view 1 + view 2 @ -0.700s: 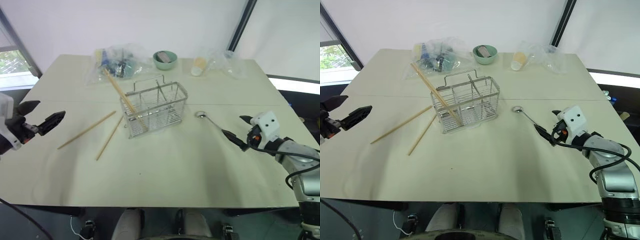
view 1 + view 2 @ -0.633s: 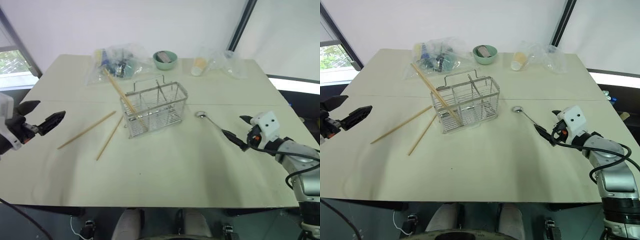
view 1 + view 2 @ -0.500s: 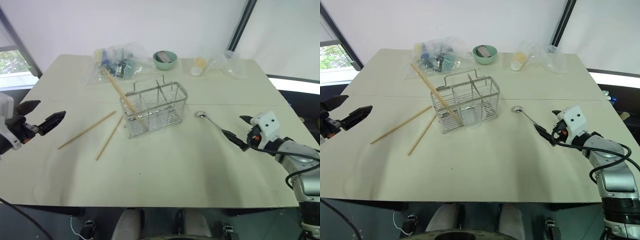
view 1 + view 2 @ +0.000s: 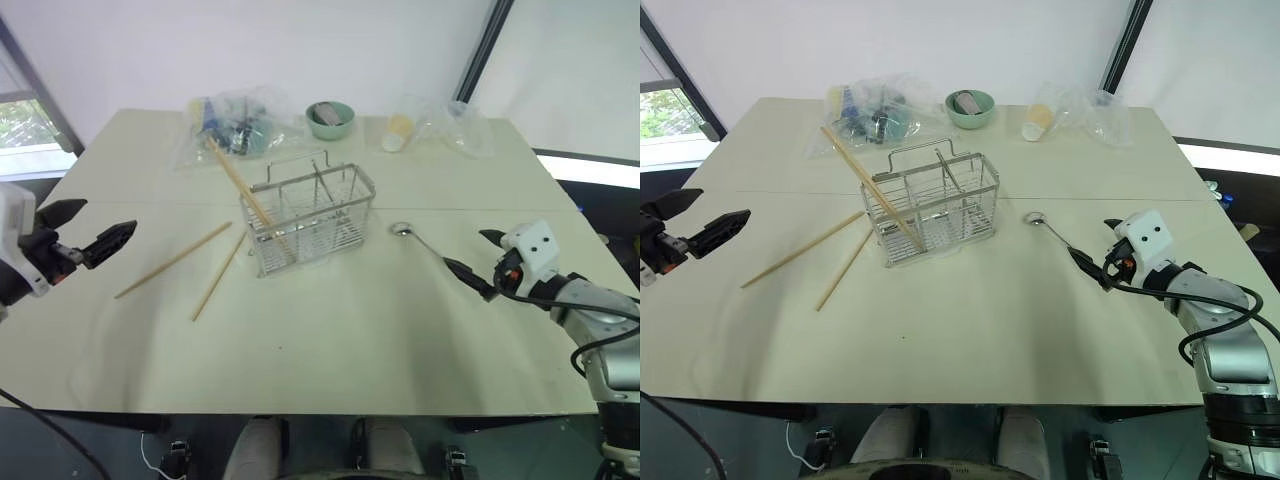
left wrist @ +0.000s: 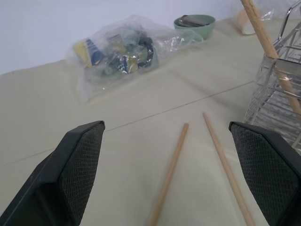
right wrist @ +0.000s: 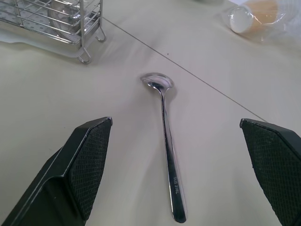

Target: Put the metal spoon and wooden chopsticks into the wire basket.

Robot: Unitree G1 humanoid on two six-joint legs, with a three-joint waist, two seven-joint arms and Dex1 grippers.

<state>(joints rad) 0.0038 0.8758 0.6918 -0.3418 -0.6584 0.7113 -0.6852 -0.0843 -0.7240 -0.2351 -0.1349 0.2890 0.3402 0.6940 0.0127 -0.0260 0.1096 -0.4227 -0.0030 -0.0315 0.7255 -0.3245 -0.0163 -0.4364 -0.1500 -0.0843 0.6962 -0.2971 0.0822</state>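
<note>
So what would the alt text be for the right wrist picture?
A metal spoon lies on the cream table, centred between the right claw's two wide-open black fingers. The wire basket's corner and a bagged paper cup sit beyond.

Metal spoon flat right of wire basket; wooden chopsticks: two on table, others leaning in basket.

I'm facing a pale cream table with a thin seam across it, plain white wall at 12 o'clock, dark diagonal post at 1 o'clock, daylit window with greenery at 10 o'clock.
</note>
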